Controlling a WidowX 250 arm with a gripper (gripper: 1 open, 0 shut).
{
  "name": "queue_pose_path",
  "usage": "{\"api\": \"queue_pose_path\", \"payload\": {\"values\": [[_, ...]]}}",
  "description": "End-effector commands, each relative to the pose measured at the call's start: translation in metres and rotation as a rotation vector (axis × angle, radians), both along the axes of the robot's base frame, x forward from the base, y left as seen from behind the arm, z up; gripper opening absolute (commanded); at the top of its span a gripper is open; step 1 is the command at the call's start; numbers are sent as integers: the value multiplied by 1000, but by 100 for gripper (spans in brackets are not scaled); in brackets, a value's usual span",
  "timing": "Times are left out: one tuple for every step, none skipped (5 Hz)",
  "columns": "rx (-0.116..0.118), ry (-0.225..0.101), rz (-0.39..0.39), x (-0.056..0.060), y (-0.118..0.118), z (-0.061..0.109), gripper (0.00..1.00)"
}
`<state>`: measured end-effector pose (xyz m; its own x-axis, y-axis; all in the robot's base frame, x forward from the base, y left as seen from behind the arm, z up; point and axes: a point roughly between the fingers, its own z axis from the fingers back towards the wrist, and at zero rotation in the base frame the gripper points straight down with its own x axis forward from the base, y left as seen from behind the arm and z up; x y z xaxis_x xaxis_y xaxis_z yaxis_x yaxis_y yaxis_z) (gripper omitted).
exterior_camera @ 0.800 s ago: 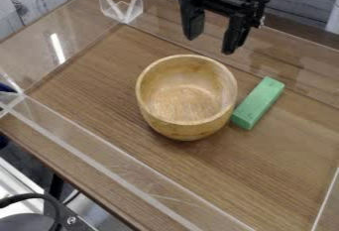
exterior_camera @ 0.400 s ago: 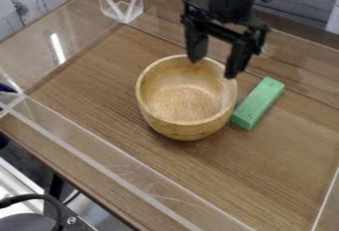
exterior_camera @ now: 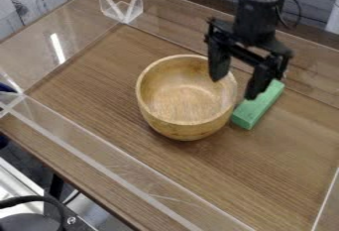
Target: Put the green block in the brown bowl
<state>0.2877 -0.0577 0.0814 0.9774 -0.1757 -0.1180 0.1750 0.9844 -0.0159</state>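
On the wooden tabletop (exterior_camera: 93,106), the tool (exterior_camera: 245,76) gapes wide, holding nothing.

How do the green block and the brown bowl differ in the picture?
The bowl is round and hollow, while the block is long and solid-looking. The bowl is tan; the block is green. The bowl is larger than the block. Both rest on the wooden table.
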Motion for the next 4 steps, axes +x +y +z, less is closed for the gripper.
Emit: {"api": "queue_pose_path", "payload": {"values": [[-1,-45,-32,8,-10,1,100],[9,-36,-51,11,-15,-10,100],[10,-24,-54,15,-17,-18,0],[11,-21,-53,17,-15,-26,0]]}}
